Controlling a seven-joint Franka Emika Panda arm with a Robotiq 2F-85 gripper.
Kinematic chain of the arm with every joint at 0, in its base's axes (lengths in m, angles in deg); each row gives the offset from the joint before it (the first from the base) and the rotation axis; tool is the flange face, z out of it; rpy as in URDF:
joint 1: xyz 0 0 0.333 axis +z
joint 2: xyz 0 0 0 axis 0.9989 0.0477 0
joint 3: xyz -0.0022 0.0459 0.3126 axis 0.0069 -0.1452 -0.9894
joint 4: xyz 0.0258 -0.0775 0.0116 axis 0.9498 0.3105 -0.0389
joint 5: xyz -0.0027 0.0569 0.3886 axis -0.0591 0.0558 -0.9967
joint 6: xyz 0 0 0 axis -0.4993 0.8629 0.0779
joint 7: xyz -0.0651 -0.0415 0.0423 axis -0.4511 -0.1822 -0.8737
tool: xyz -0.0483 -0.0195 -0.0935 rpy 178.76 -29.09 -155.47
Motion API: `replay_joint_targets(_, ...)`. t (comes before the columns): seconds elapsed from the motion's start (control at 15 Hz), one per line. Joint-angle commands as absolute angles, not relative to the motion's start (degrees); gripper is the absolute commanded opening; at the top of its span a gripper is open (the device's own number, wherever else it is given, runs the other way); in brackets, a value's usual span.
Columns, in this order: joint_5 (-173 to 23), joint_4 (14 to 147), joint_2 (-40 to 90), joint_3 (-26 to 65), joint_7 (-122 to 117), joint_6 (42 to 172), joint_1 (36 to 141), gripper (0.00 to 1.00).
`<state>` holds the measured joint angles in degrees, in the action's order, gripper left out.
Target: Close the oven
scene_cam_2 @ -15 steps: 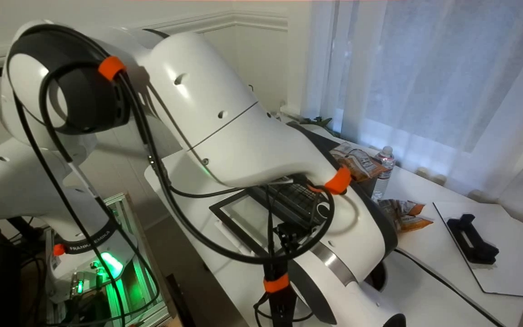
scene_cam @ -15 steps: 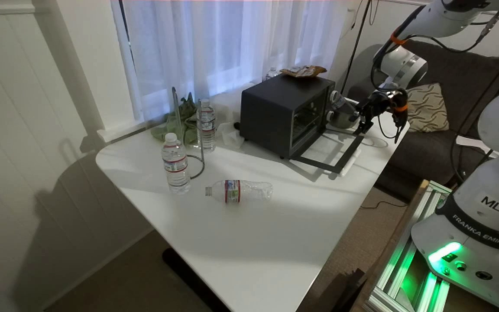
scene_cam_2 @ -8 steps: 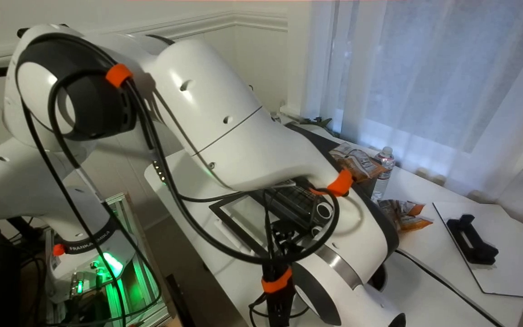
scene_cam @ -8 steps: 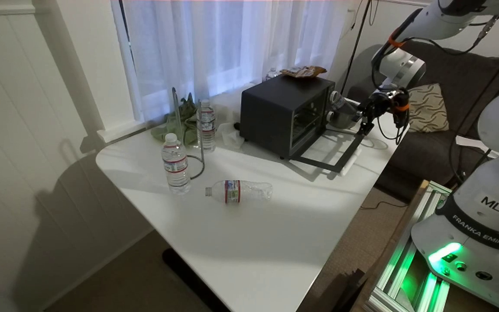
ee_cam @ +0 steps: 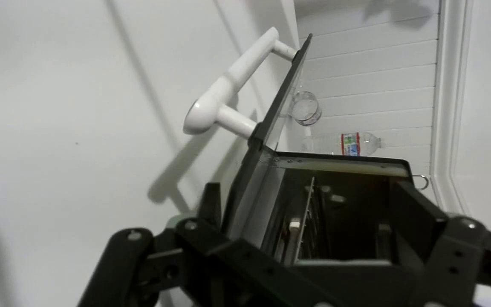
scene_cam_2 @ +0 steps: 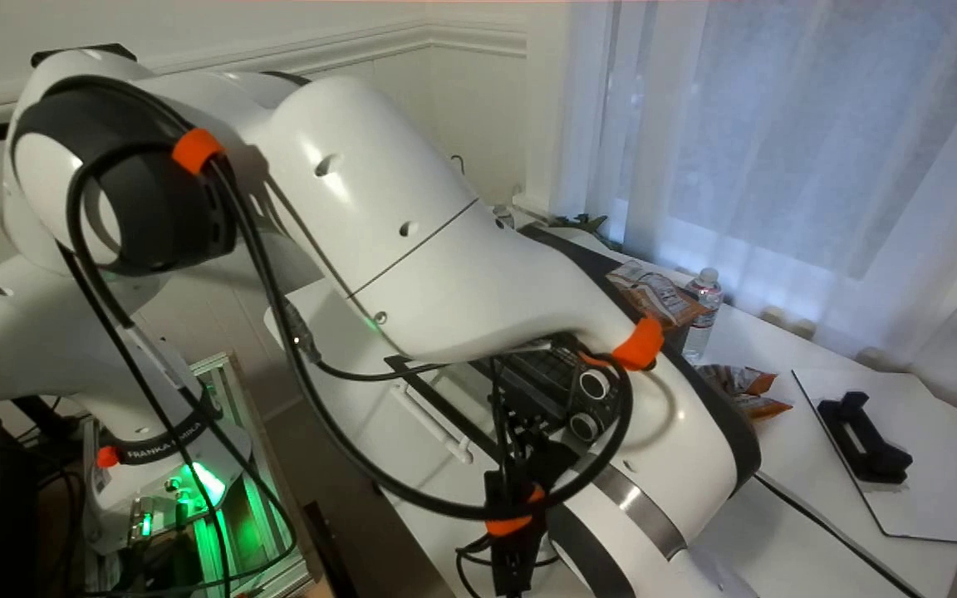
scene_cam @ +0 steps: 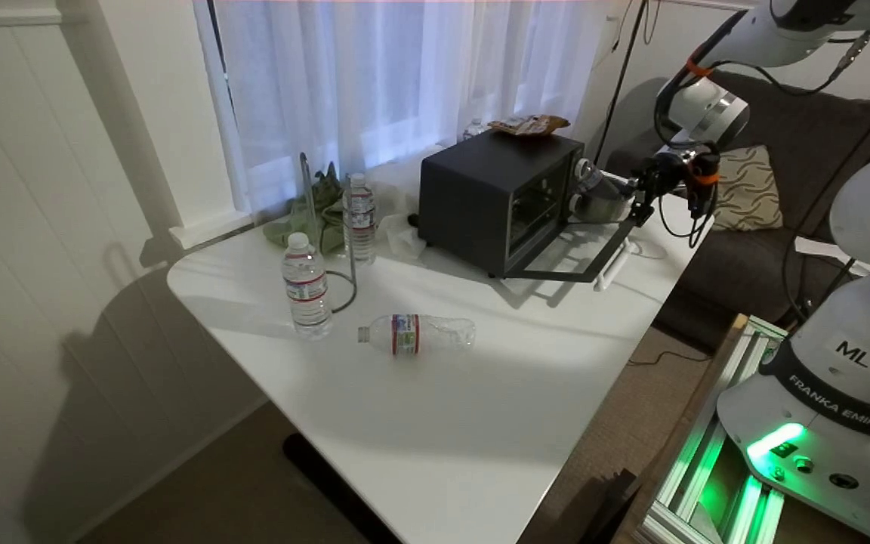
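The toaster oven (scene_cam: 473, 204) has its door (scene_cam: 607, 257) open. The gripper (ee_cam: 305, 194) is at the door's edge, fingers (ee_cam: 210, 202) spread wide.

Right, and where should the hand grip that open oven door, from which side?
Probably the middle of the white handle, coming from the outer side of the door, away from the oven. The handle stands off on two posts, leaving a gap behind it. The door hangs open with the handle beneath, over the table, so room may be tight.

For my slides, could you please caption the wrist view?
Open gripper at the oven door, which stands open; white handle attached, two bottles beyond.
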<state>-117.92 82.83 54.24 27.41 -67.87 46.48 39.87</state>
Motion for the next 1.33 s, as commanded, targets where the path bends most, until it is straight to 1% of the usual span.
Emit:
replay_joint_targets(0.0,-122.77,81.27,54.08,25.51,-66.29,41.1,36.75,1.0)
replay_joint_targets(0.4,-132.18,82.63,53.58,24.84,-67.01,35.8,35.86,1.0)
replay_joint_targets(0.8,-143.22,84.65,52.85,25.5,-69.12,36.78,37.21,1.0)
replay_joint_targets(1.0,-145.19,85.25,52.73,26.03,-69.62,36.65,38.06,1.0)
replay_joint_targets(1.27,-142.36,87.2,50.21,28.53,-67.43,38.05,40.13,1.0)
